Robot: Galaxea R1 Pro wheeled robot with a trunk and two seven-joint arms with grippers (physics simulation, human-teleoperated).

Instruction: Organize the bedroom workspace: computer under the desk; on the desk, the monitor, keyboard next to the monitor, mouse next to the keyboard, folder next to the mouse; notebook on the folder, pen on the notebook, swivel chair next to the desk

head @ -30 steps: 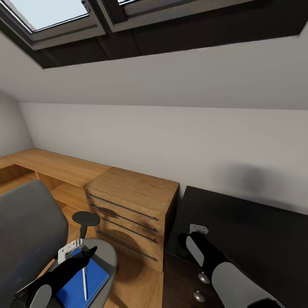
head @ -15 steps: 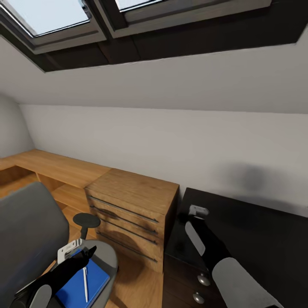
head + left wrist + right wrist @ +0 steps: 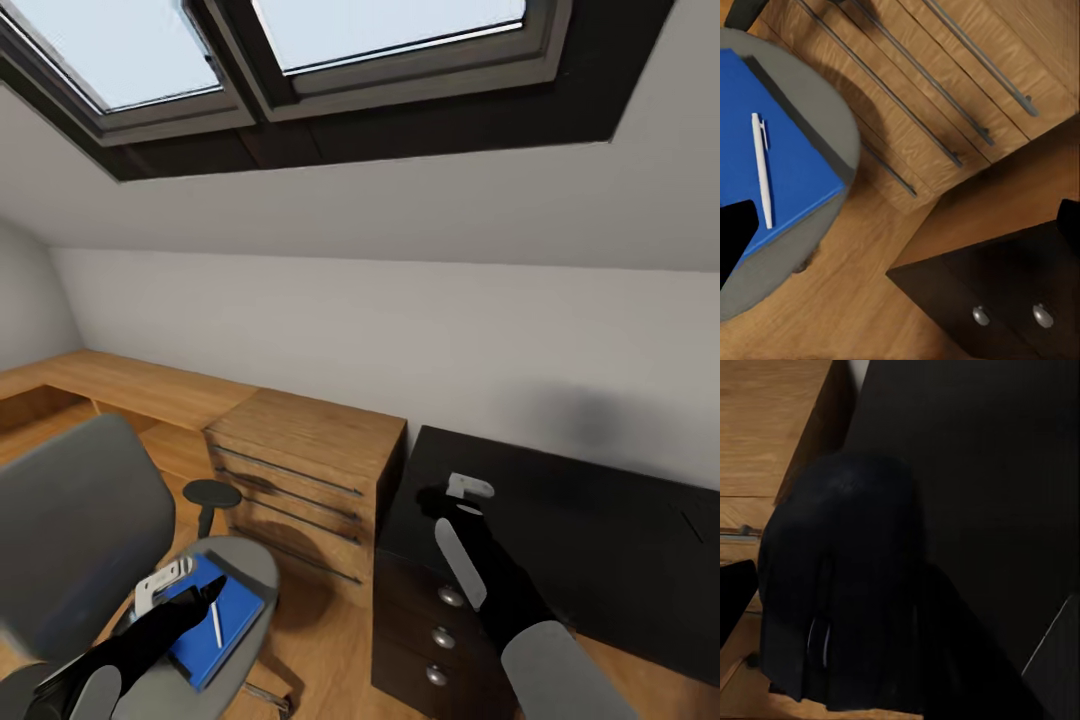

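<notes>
Nearest on the left, the left gripper (image 3: 205, 590) hovers over the bright blue flat folder (image 3: 215, 620), which lies on the grey padded swivel chair (image 3: 70, 520) with a thin white pen (image 3: 763, 169) on top; whether its fingers are parted I cannot tell. To the right, the right gripper (image 3: 432, 502) holds a small dark rounded mouse (image 3: 844, 577) over the black-topped desk (image 3: 600, 540), fingers closed around it. Placing the mouse seems the step in hand; next comes lowering and releasing it. Farther off stands a wooden dresser (image 3: 310, 470).
</notes>
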